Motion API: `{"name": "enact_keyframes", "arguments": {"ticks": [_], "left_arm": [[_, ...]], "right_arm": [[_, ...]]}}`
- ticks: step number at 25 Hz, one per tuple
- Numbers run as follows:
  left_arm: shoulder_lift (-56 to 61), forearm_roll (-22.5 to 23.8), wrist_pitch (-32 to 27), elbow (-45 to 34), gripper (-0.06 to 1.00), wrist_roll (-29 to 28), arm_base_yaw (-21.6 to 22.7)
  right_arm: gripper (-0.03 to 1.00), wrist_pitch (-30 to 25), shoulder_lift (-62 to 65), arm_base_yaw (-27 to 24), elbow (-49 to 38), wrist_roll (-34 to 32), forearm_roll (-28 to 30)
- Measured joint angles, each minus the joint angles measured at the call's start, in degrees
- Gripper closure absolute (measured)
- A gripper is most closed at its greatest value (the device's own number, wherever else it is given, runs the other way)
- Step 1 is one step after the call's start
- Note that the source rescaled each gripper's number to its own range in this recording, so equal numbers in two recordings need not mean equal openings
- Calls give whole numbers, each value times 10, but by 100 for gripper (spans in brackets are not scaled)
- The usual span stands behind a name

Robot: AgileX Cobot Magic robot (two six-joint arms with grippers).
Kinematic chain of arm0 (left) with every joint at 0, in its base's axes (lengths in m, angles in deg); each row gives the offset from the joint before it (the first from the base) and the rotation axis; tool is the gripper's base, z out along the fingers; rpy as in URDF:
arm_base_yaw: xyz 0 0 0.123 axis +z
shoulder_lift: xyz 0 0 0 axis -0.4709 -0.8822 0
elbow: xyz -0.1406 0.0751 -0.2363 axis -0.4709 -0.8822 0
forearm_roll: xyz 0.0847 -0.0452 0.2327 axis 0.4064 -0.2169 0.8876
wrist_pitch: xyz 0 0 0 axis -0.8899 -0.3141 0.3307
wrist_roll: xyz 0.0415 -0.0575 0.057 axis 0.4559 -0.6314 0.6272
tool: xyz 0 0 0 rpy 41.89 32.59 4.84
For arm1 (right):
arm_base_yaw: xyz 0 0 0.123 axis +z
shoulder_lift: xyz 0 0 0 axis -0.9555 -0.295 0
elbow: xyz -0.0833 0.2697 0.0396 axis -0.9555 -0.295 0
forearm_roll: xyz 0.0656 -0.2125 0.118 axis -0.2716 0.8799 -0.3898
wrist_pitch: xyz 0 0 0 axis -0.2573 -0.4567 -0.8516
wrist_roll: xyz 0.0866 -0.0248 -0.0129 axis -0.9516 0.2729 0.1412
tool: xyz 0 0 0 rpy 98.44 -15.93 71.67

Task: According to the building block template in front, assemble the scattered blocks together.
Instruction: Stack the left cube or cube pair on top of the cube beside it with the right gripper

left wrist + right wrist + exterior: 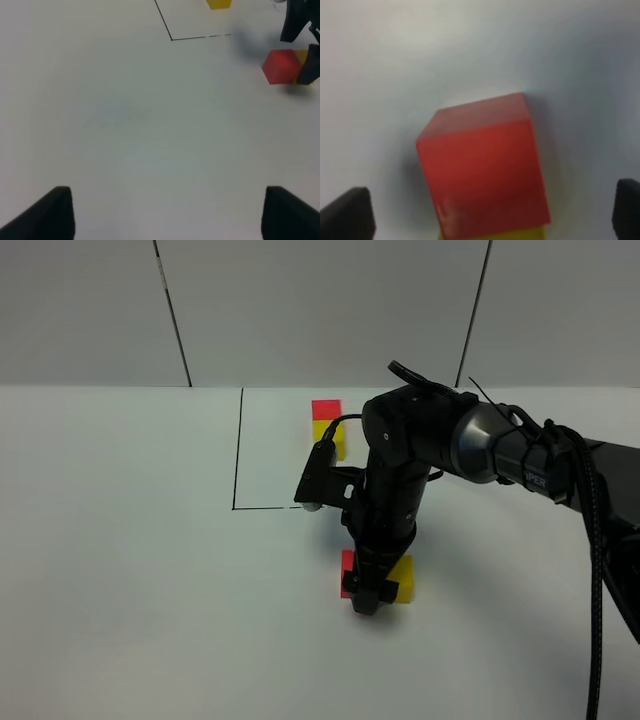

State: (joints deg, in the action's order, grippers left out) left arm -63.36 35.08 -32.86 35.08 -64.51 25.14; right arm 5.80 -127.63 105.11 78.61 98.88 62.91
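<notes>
On the white table (120, 590), the red block (346, 573) and yellow block (404, 578) are seen seemingly touching, nearer than the outlined template (327, 428). The right gripper (366, 598) is spread over them, the left gripper (170, 215) spread and empty. Joining is judged nearly done; squaring the pair is called for.

On the counter (120, 570), the building block template (327, 428) stands in the upper middle of the exterior high frame. Its two cubes sit one behind the other, inside an outline (237, 460) whose corner lies to their lower left. The scattered blocks (403, 578) sit in the lower middle, outside the outline, side by side and touching. The right gripper (367, 598) stands over their join, its fingers (345, 215) flanking them with gaps. The left gripper (167, 215) is well apart from both pairs.
</notes>
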Motion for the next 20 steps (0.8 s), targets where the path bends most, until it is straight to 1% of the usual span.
{"name": "enact_keyframes", "arguments": {"ticks": [10,16,20], "left_arm": [[0,0,0,0,26,1,0],[0,0,0,0,26,1,0],[0,0,0,0,26,1,0]], "right_arm": [[7,61,-4,0,-51,7,2],[9,86,-4,0,-58,9,2],[11,92,-6,0,-58,9,2]]}}
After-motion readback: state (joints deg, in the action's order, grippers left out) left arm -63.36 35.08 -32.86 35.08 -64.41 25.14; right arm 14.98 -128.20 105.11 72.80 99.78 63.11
